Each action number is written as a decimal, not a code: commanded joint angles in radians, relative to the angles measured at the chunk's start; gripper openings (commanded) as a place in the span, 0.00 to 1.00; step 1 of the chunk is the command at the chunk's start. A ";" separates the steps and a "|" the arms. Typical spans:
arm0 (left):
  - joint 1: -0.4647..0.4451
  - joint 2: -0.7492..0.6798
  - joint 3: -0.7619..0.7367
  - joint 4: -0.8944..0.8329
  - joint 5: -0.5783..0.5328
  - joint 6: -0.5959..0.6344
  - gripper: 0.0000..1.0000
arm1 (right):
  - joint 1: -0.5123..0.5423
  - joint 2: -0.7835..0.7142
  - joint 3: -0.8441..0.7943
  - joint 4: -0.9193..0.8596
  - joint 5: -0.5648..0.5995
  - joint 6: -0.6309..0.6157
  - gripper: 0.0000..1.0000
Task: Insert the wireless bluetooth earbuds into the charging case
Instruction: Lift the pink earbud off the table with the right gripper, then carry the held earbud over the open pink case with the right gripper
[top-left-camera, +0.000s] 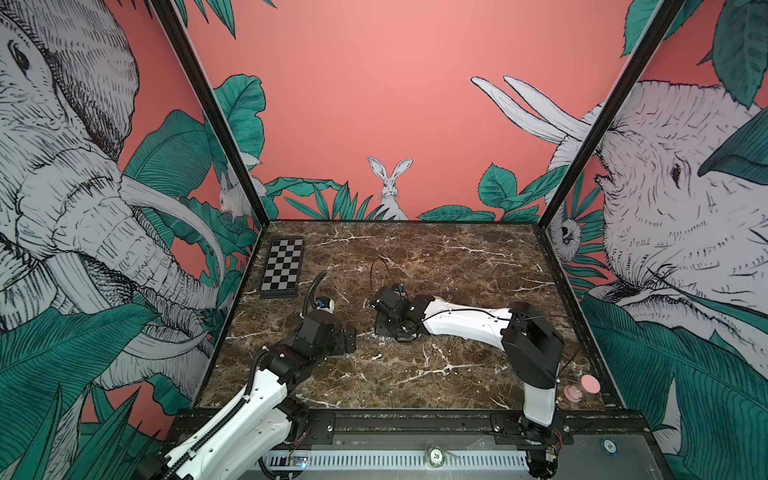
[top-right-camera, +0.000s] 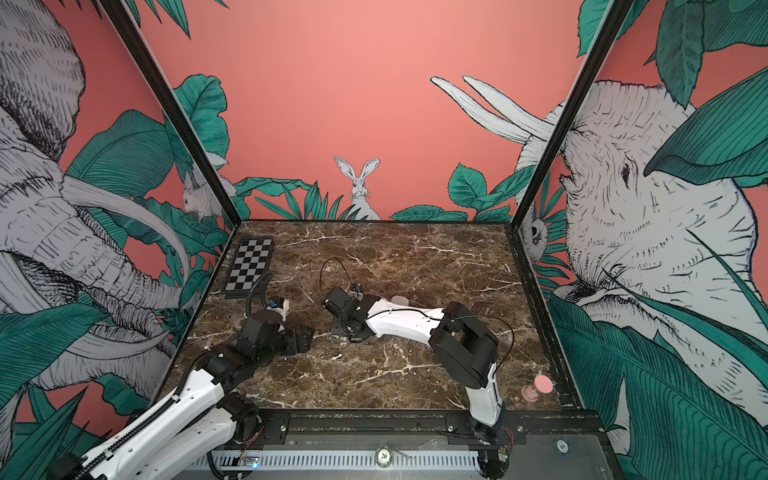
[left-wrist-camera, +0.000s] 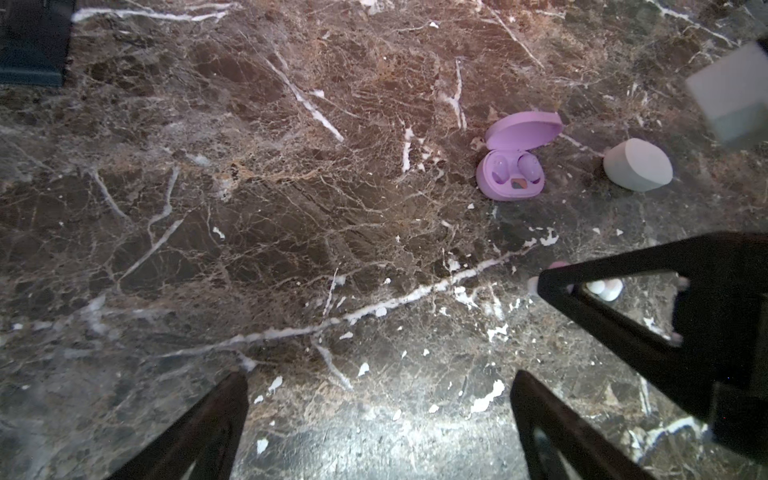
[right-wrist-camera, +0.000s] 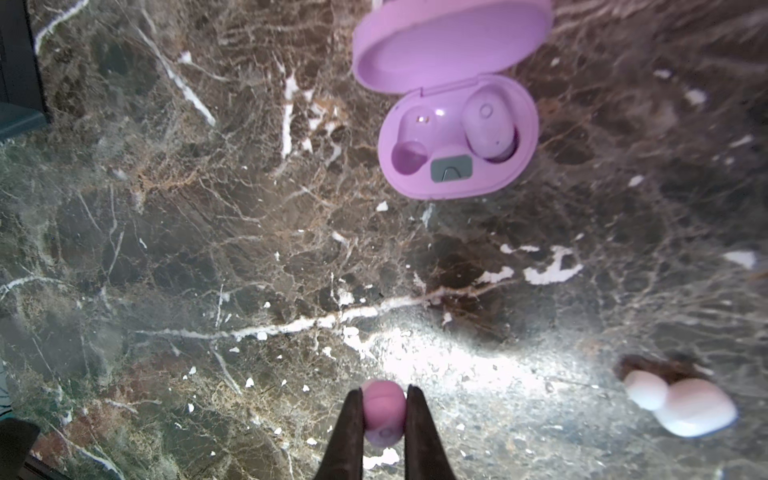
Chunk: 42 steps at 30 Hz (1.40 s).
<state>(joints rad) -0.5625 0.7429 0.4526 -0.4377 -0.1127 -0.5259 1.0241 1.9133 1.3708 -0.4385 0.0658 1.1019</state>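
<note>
One lilac earbud sits between the two black fingers of the right gripper. The fingers are closed on it from both sides, just over the marble table. Not far from it stands the purple charging case with its lid up. A second lilac earbud is seated in one socket, and the other socket is free. A white earbud lies on the marble near the gripper, apart from it. In the left wrist view a closed white case rests just beside the purple one. In both top views the right gripper is about in the middle of the table. The left gripper is left of it, with its fingers spread wide and holding nothing. A chessboard lies at the far left.
</note>
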 joint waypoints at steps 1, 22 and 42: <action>-0.004 0.020 -0.026 0.050 0.014 0.026 0.99 | -0.023 -0.043 0.020 -0.022 0.012 -0.049 0.10; -0.018 -0.027 -0.071 0.156 0.023 0.101 0.99 | -0.087 0.004 0.100 -0.061 -0.030 -0.184 0.10; -0.020 -0.031 -0.099 0.268 -0.096 0.141 0.99 | -0.116 0.045 0.167 -0.064 -0.039 -0.214 0.09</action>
<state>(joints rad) -0.5774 0.7074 0.3698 -0.2073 -0.1772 -0.3958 0.9169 1.9369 1.5116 -0.4919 0.0219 0.9047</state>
